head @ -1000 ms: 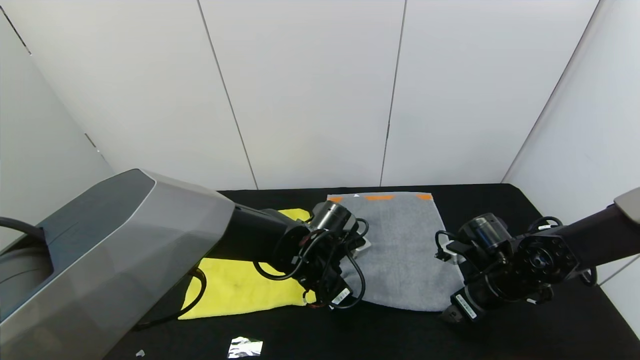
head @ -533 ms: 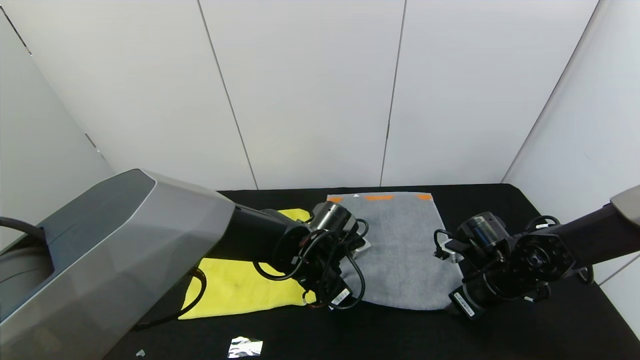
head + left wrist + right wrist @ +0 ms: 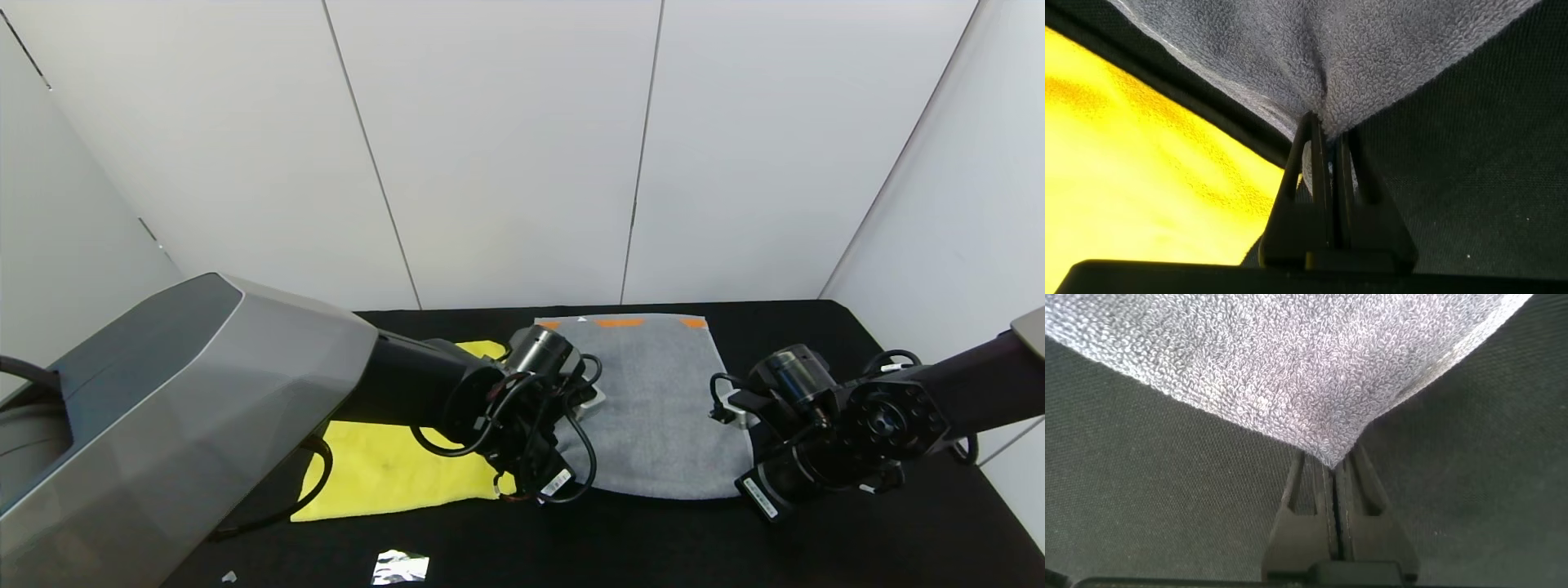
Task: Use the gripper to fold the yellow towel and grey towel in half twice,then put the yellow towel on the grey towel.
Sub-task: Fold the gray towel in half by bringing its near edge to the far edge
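both grippers, left (image 3: pixel 1327 135) and right (image 3: pixel 1329 461), pinch the grey towel's (image 3: pixel 649 392) near corners, jaws closed on cloth. first fold apparently starting (yellow towel (image 3: pixel 392 469) lies flat, seemingly unfolded); stacking remains.

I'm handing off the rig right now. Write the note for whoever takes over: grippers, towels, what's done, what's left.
Left gripper: jaws shut on the near left corner of the grey towel.
Right gripper: jaws shut on the towel's near right corner.
The grey towel lies on the black table, orange marks at its far edge, near corners pinched and bunched in the jaws.
The yellow towel lies flat to the left of the grey one, partly hidden under the left arm and apart from both grippers.
Done: both near corners of the grey towel gripped.
Left: probably carry those corners toward the far edge, finish the grey folds, fold the yellow towel, stack it on the grey.
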